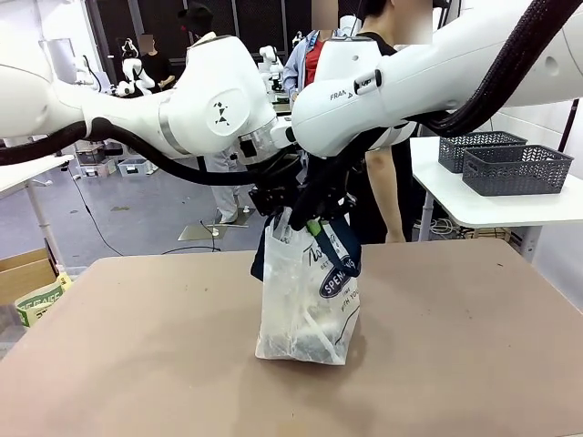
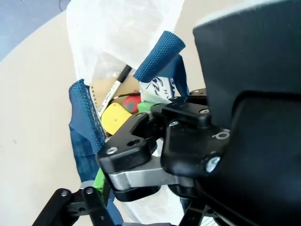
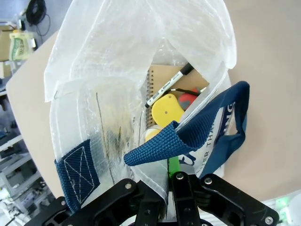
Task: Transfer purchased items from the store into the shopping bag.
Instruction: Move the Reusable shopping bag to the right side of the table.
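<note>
The shopping bag [image 1: 305, 309], clear plastic with navy straps, stands upright at the middle of the table. My right gripper [image 1: 314, 223] [image 3: 172, 173] is shut on its rim, where a navy strap [image 3: 178, 141] folds over. Inside lie a brown spiral notebook [image 3: 164, 75], a black marker [image 3: 168, 85] and a yellow round item [image 3: 165, 110]. My left gripper [image 1: 276, 214] hangs at the bag's other rim. In the left wrist view one green pad [image 2: 99, 181] sits beside the other navy strap [image 2: 87, 127]. Its second finger is hidden behind the right gripper [image 2: 155, 110].
A person [image 1: 383, 182] stands behind the table's far edge. Two dark mesh baskets [image 1: 515, 166] sit on a white side table at the right. A cardboard box [image 1: 23, 273] is on the floor at the left. Bare tabletop [image 1: 137, 355] surrounds the bag.
</note>
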`<action>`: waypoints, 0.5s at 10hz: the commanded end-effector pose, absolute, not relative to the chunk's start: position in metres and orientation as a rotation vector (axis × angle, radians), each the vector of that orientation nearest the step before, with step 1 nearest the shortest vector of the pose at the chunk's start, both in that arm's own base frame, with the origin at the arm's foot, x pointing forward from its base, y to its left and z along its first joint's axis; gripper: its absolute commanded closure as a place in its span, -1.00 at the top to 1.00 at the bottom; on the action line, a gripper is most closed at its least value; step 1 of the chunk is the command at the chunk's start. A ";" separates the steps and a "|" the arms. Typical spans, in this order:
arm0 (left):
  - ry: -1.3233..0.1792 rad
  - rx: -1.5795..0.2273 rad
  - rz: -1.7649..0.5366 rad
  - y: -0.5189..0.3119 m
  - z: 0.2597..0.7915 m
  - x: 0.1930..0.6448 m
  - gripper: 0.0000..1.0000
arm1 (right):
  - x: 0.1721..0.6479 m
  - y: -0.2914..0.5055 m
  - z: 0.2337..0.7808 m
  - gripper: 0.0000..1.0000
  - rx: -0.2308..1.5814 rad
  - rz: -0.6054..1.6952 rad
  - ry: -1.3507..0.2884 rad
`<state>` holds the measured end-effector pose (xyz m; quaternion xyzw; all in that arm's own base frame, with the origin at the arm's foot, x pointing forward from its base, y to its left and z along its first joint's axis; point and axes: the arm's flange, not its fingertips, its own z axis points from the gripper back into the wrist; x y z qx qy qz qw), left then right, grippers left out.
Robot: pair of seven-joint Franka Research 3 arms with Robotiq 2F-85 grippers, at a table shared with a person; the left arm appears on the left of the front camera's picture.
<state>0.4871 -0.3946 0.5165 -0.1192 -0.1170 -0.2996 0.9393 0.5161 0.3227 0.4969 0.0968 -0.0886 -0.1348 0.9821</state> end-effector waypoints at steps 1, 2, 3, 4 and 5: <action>-0.263 -0.193 -0.593 -0.397 0.515 0.483 -0.59 | 0.516 0.325 0.493 -1.00 0.212 -0.265 -0.177; -0.269 -0.192 -0.595 -0.396 0.516 0.482 -0.99 | 0.516 0.325 0.493 -1.00 0.214 -0.266 -0.176; -0.270 -0.195 -0.599 -0.395 0.517 0.482 -1.00 | 0.517 0.326 0.493 -1.00 0.218 -0.265 -0.176; -0.261 -0.213 -0.601 -0.393 0.517 0.484 -1.00 | 0.517 0.326 0.494 -1.00 0.221 -0.266 -0.176; -0.256 -0.241 -0.601 -0.390 0.517 0.484 -1.00 | 0.517 0.326 0.495 -1.00 0.226 -0.267 -0.177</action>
